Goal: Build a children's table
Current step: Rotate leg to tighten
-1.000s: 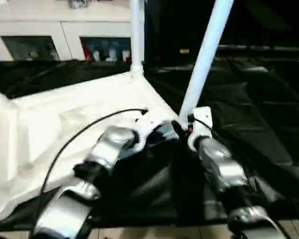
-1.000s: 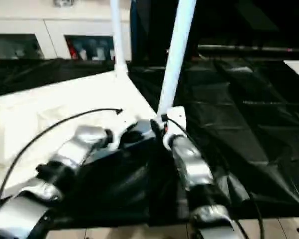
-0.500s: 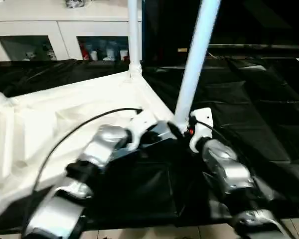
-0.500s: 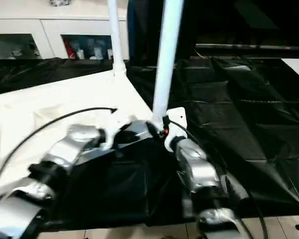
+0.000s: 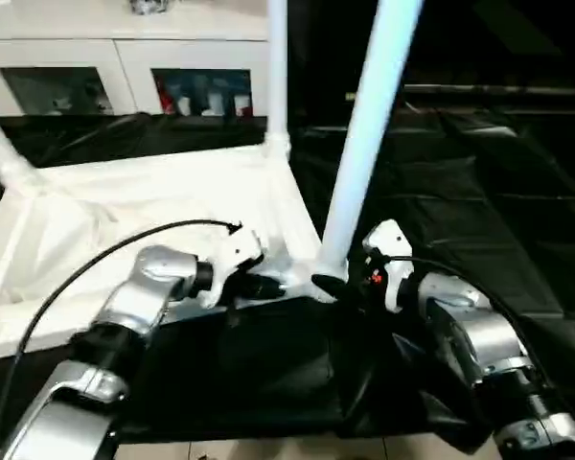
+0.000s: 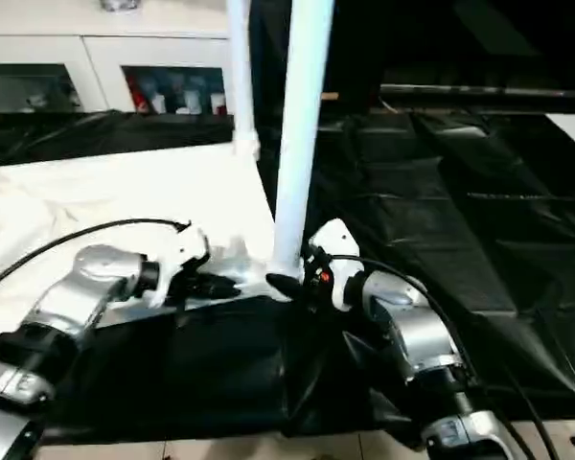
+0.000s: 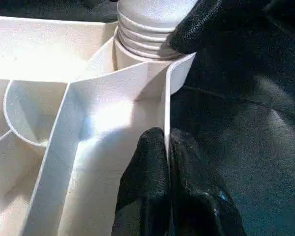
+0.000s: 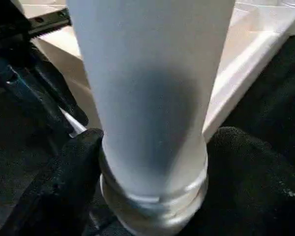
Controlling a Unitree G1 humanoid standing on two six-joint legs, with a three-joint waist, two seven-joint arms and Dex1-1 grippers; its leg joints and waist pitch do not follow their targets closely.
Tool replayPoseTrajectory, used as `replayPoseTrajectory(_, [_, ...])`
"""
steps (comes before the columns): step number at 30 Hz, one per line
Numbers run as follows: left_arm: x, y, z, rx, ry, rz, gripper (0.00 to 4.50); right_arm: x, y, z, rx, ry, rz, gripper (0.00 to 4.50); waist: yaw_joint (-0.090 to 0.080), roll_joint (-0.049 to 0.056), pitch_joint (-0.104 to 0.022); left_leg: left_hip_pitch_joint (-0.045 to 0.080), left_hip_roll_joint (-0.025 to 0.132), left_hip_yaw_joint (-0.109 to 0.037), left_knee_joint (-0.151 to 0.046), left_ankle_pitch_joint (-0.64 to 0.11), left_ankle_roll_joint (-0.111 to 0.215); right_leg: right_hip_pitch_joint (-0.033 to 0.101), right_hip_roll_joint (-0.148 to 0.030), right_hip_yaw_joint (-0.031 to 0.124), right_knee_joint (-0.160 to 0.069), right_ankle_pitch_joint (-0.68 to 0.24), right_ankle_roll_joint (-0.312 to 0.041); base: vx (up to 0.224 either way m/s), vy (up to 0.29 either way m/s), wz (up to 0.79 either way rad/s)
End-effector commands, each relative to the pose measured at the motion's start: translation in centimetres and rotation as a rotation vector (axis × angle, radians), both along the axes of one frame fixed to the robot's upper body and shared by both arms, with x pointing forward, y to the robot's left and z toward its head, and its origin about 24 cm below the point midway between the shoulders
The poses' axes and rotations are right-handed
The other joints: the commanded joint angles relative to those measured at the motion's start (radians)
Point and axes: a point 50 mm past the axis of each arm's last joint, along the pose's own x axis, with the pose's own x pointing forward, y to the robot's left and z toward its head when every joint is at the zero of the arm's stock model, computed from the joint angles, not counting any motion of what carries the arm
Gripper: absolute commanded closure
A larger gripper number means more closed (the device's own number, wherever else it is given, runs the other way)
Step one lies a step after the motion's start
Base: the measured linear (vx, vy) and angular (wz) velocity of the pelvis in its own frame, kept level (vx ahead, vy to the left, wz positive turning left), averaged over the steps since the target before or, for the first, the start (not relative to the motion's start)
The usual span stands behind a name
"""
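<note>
From the head camera, the white tabletop (image 5: 144, 206) lies upside down on a table draped in black sheeting (image 5: 479, 201), ribbed underside facing up. A white leg (image 5: 364, 144) stands upright at the tabletop's near right corner, and a second leg (image 5: 276, 67) rises from the far right corner; a third leg (image 5: 2, 149) leans up at the far left corner. The left gripper (image 5: 268, 286) reaches in from the left to the near edge of the tabletop, just beside the foot of the near leg. The right gripper (image 5: 337, 285) sits against the base of that same leg from the right. Behind the table stands a white cabinet with glass doors (image 5: 125, 81).

The left wrist camera looks along the left gripper (image 7: 166, 152): its two black fingers (image 7: 146, 172) are pressed nearly together with the thin upright rim of the tabletop (image 7: 88, 123) pinched between them. Just beyond sits the threaded end of the leg (image 7: 147, 24) in the round corner socket, with a black fingertip of the other gripper touching it.

The right wrist camera shows the right gripper (image 8: 155, 162) spread wide around the leg (image 8: 147, 88), one black finger (image 8: 69, 182) on each side, both touching the leg just above its ridged base. The tabletop's rim (image 8: 241, 93) runs off behind it.
</note>
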Motion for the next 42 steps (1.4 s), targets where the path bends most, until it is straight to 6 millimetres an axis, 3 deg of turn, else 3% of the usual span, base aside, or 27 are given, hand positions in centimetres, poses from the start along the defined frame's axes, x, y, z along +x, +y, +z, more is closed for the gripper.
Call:
replayPoseTrajectory(1, [-0.3, -0.7, 0.8, -0.082, -0.007, -0.049, 4.5, 0.2, 0.0, 0.9, -0.001, -0.031, 0.021, 0.66, -0.001, -0.013, -0.061, -0.008, -0.01, 0.022, -0.063, -0.198, 0.041, 0.061, -0.035, 0.029, -0.076, -0.253, -0.198, 0.0, 0.0, 0.0])
replayPoseTrajectory(7, [-0.4, -0.6, 0.7, -0.079, -0.004, -0.049, 4.5, 0.2, 0.2, 0.8, 0.014, -0.02, 0.04, 1.15, 0.0, -0.011, -0.062, -0.009, -0.01, 0.021, -0.062, -0.181, 0.044, 0.062, -0.036, 0.029, -0.073, -0.241, -0.196, 0.0, 0.0, 0.0])
replayPoseTrajectory(8, [-0.4, -0.6, 0.7, -0.079, -0.002, -0.05, 4.5, 0.2, 0.2, 0.8, 0.014, -0.02, 0.041, 1.41, 0.0, -0.011, -0.062, -0.008, -0.009, 0.021, -0.062, -0.179, 0.043, 0.062, -0.036, 0.029, -0.073, -0.239, -0.197, 0.0, 0.0, 0.0])
replayPoseTrajectory(14, [-0.5, -0.6, 0.8, -0.078, -0.002, -0.048, 4.5, 0.2, 0.2, 0.7, 0.019, -0.018, 0.038, 1.71, 0.0, -0.01, -0.062, -0.008, -0.01, 0.021, -0.061, -0.175, 0.043, 0.062, -0.035, 0.029, -0.072, -0.234, -0.198, 0.0, 0.0, 0.0])
replayPoseTrajectory(19, [-0.2, -0.9, 0.6, -0.067, -0.018, -0.017, 4.5, 0.3, 0.2, 0.2, 0.014, -0.014, -0.027, 1.74, 0.0, -0.008, -0.063, -0.009, -0.011, 0.021, -0.061, -0.175, 0.039, 0.062, -0.035, 0.029, -0.072, -0.228, -0.2, 0.0, 0.0, 0.0])
replayPoseTrajectory(21, [0.4, -1.4, 0.4, -0.05, -0.046, 0.042, 4.5, 0.8, 0.3, -0.4, 0.015, -0.015, -0.145, 1.75, -0.003, -0.008, -0.059, -0.008, -0.011, 0.022, -0.063, -0.187, 0.031, 0.059, -0.035, 0.029, -0.075, -0.253, -0.194, 0.0, 0.0, 0.0])
replayPoseTrajectory(26, [1.6, -4.1, -0.1, -0.029, -0.075, 0.155, 4.5, 1.9, 1.2, -1.7, 0.049, 0.019, -0.46, 1.75, -0.006, -0.009, -0.062, -0.004, -0.014, 0.021, -0.063, -0.189, 0.005, 0.057, -0.035, 0.029, -0.079, -0.296, -0.168, 0.0, 0.0, 0.0])
replayPoseTrajectory(30, [2.4, -6.9, -0.3, -0.008, -0.096, 0.266, 4.5, 2.6, 2.9, -2.4, 0.045, 0.04, -0.602, 1.75, -0.005, -0.009, -0.064, -0.007, -0.017, 0.021, -0.061, -0.169, 0.011, 0.06, -0.034, 0.03, -0.079, -0.266, -0.169, 0.0, 0.0, 0.0])
replayPoseTrajectory(35, [2.5, -8.7, -0.2, -0.013, -0.111, 0.273, 4.5, 2.9, 4.7, -2.3, 0.065, 0.026, -0.598, 1.75, -0.002, -0.009, -0.065, -0.009, -0.018, 0.022, -0.059, -0.167, 0.022, 0.063, -0.034, 0.029, -0.075, -0.22, -0.181, 0.0, 0.0, 0.0])
replayPoseTrajectory(38, [2.4, -8.7, -0.1, -0.021, -0.115, 0.252, 4.5, 3.0, 5.1, -1.7, 0.087, 0.0, -0.559, 1.75, 0.0, -0.01, -0.065, -0.011, -0.019, 0.022, -0.059, -0.163, 0.037, 0.065, -0.034, 0.028, -0.075, -0.21, -0.181, 0.0, 0.0, 0.0])
replayPoseTrajectory(39, [2.4, -8.3, 0.0, -0.022, -0.117, 0.241, 4.5, 3.1, 5.0, -1.4, 0.094, -0.016, -0.527, 1.75, 0.001, -0.005, -0.065, -0.009, -0.018, 0.021, -0.06, -0.167, 0.039, 0.065, -0.034, 0.028, -0.076, -0.215, -0.182, 0.0, 0.0, 0.0])
replayPoseTrajectory(40, [2.4, -8.2, 0.0, -0.022, -0.118, 0.239, 4.5, 3.1, 4.9, -1.3, 0.095, -0.02, -0.522, 1.2, 0.0, -0.007, -0.065, -0.01, -0.018, 0.021, -0.06, -0.169, 0.039, 0.065, -0.034, 0.028, -0.076, -0.214, -0.182, 0.0, 0.0, 0.0])
replayPoseTrajectory(42, [2.3, -7.6, 0.1, -0.023, -0.12, 0.224, 4.5, 3.2, 4.5, -0.9, 0.103, -0.037, -0.501, 1.06, -0.001, -0.007, -0.067, -0.011, -0.018, 0.021, -0.059, -0.17, 0.043, 0.067, -0.034, 0.028, -0.074, -0.197, -0.191, 0.0, 0.0, 0.0])
